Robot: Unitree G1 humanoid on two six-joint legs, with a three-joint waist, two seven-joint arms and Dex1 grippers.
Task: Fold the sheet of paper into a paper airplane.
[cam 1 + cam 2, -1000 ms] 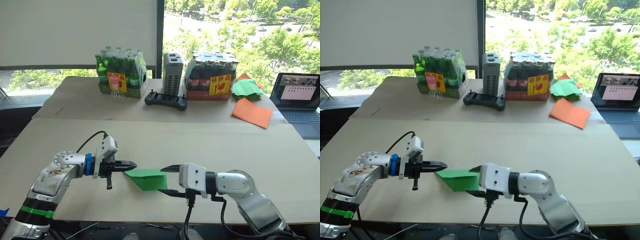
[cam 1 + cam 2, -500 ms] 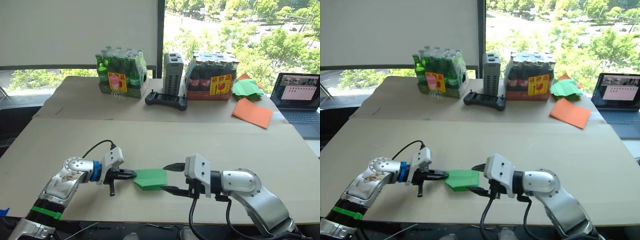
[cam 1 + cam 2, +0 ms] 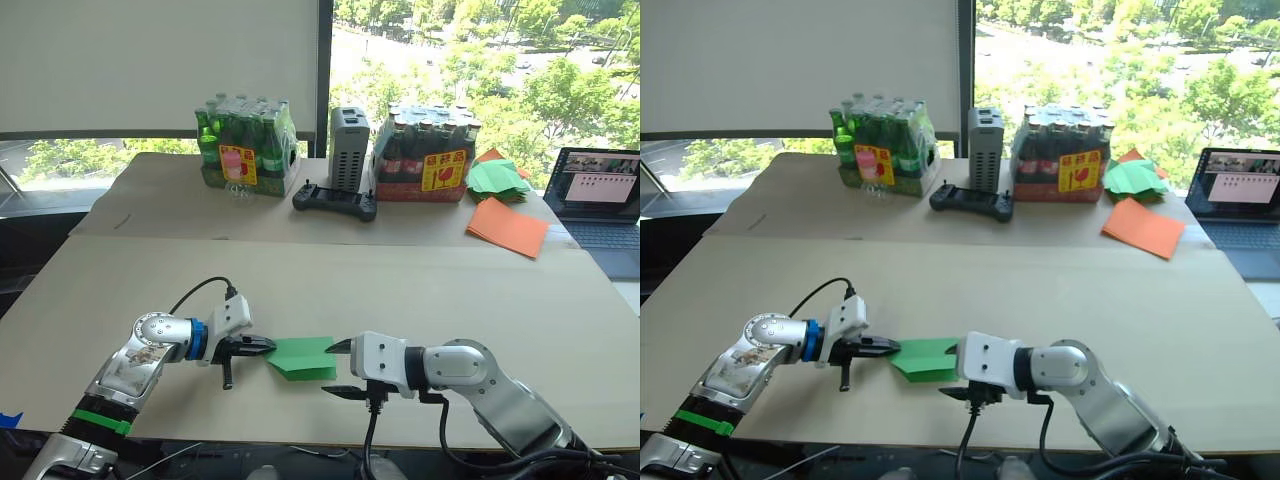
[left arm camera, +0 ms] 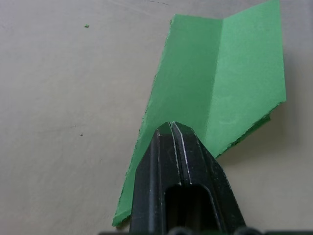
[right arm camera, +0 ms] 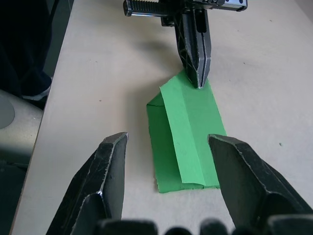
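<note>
On the matte beige table (image 3: 480, 290), the paper airplane (image 3: 303, 358) lies flat: a thin, bright green folded wedge with crisp creases. The left gripper (image 3: 266, 346), fingers pressed together, touches its left edge. The right gripper (image 3: 338, 369), fingers spread, sits just beside its right end.

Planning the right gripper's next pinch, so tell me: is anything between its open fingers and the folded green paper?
Nothing visible. The right gripper faces the green paper across bare table; the left gripper pins the far end.

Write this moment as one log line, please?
left gripper: shut on folded green paper | right gripper: open beside paper | paper: on table
</note>
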